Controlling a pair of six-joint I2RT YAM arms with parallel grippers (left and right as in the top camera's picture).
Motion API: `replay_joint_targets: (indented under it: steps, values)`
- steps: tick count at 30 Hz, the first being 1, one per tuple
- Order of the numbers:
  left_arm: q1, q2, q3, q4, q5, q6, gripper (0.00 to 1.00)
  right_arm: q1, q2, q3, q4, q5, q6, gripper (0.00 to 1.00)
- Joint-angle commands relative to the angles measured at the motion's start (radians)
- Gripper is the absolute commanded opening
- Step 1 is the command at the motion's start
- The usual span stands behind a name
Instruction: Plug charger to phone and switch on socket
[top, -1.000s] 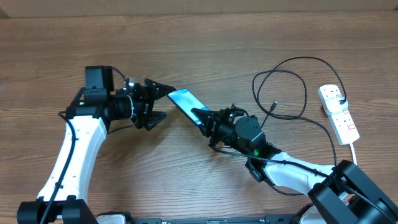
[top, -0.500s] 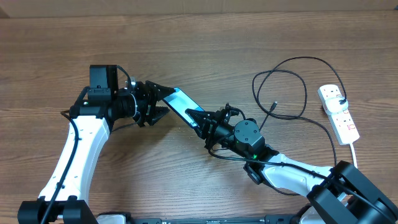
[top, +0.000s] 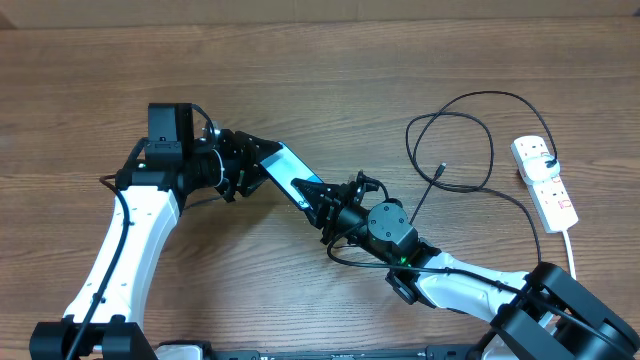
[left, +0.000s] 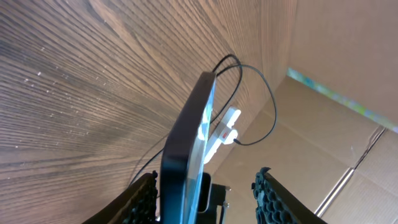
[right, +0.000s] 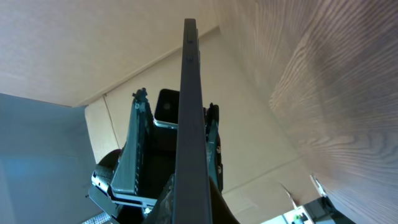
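The wooden table (top: 400, 60) bears 2 arms. The socket (top: 545, 180) lies at its right edge. The charger (top: 491, 150) has its black head on the socket, and its cable loops leftward. Its free tip (top: 441, 169) lies on the wood, well apart from the phone (top: 290, 170). The phone sits tilted between both grippers. The right gripper (top: 308, 195) is clamped on one end, and the left gripper (top: 262, 163) has its jaws spread wide around the other.

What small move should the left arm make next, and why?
Probably close the left gripper on the phone. Its open fingers straddle one end, while the right gripper clamps the other. That would free the right arm for the charger plug lying on the table nearer to it.
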Motion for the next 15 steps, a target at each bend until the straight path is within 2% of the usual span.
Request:
replay_joint_targets:
  steps: [1, 15]
  values:
    - [-0.024, -0.003, -0.002, 0.004, -0.013, -0.002, 0.45, 0.007, -0.01, 0.024, 0.045, 0.031, 0.139, 0.04]
    - [-0.04, -0.003, -0.002, 0.003, -0.028, -0.003, 0.31, 0.01, -0.01, 0.024, 0.081, 0.019, 0.138, 0.04]
